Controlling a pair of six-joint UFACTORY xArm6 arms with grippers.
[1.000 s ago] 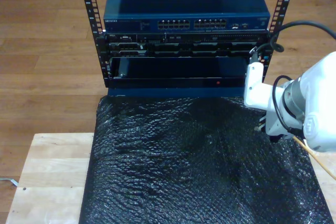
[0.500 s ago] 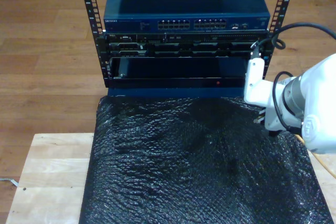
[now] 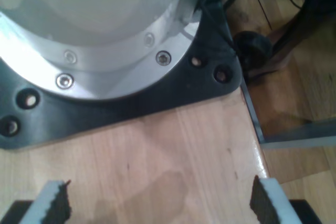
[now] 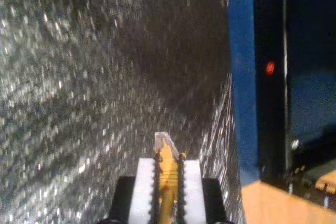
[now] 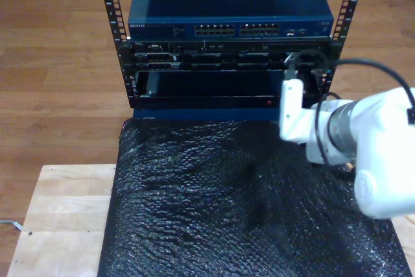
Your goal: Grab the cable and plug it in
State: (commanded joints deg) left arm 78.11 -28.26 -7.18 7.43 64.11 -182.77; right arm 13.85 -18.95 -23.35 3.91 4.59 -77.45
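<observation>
The second gripper [image 4: 167, 179] is clamped on the cable [image 4: 167, 174] (clear plug poking out ahead), above the black mat [image 5: 214, 212] near the rack [image 5: 227, 50]. The first gripper [image 3: 157, 203] is spread wide over a wooden table [image 3: 173, 156].

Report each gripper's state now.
My first gripper: open, holding nothing.
My second gripper: shut on the cable.

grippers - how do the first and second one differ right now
My first gripper has its jaws spread wide with nothing between them; my second gripper is shut on the cable, its clear plug poking out past the pads. The first hangs over bare wooden tabletop beside an arm's base; the second is over the black bubble wrap near the blue rack unit. Both have white fingers with dark serrated pads.
</observation>
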